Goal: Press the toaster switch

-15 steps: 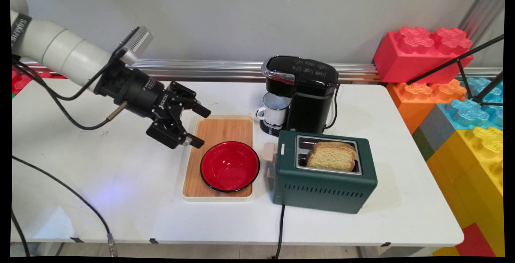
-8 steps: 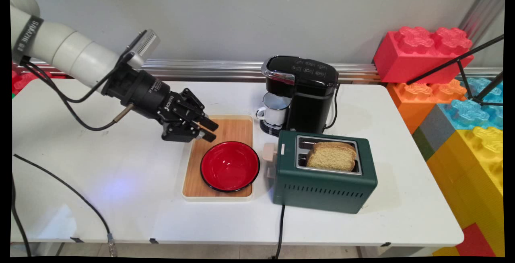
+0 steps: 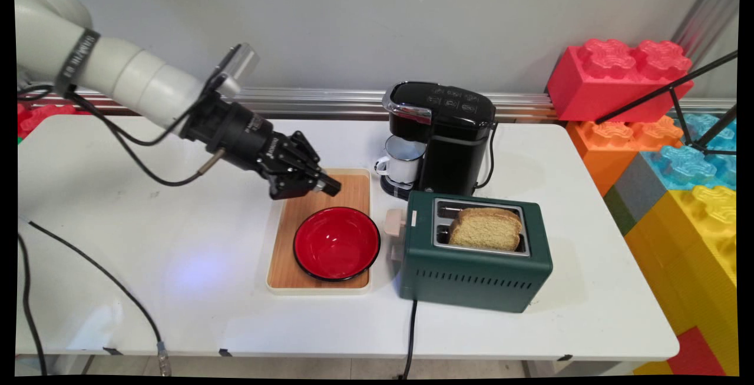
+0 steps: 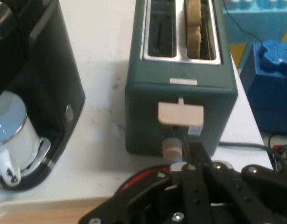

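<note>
My gripper [image 3: 331,185] hangs shut and empty over the far end of a wooden tray [image 3: 283,273], just behind a red bowl [image 3: 336,244] that sits on it. In the hand view the closed fingers [image 4: 194,151] point at the end face of a green toaster [image 4: 181,93], near its beige lever [image 4: 181,114] and round knob [image 4: 171,148]. The toaster [image 3: 471,267] stands right of the tray with a bread slice [image 3: 486,229] in its near slot. Only a sliver of the bowl [image 4: 143,176] shows above the linkage.
A black coffee machine [image 3: 447,138] with a white mug [image 3: 403,158] under its spout stands behind the toaster. Large toy blocks [image 3: 618,79] and tripod legs [image 3: 677,96] line the right side. The toaster cord [image 3: 410,332] drops over the front edge; a black cable [image 3: 88,273] crosses the left.
The gripper went from wide open to shut while moving right and slightly away, from the tray's left edge to over its far end. Nothing on the table moved.
</note>
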### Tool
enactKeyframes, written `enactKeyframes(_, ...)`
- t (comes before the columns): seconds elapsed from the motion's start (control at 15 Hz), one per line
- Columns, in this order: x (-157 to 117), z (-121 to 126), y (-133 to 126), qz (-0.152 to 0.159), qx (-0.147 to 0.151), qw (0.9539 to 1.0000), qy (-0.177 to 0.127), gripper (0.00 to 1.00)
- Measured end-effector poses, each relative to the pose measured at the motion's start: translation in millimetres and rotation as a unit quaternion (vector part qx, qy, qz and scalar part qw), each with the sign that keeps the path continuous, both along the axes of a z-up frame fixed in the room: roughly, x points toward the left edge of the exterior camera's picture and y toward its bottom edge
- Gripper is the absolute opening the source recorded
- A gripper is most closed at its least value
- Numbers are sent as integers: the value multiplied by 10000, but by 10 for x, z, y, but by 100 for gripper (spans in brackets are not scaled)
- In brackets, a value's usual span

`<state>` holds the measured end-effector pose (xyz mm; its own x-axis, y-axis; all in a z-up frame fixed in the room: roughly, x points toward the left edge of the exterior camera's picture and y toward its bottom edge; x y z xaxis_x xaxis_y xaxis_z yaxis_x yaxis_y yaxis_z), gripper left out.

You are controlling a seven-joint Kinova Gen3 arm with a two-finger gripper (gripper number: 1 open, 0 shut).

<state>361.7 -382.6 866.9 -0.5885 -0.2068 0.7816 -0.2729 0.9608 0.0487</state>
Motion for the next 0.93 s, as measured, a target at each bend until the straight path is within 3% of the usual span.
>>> enactKeyframes(0.93, -614, -444, -199, -98, 175, 9997, 156, 0)
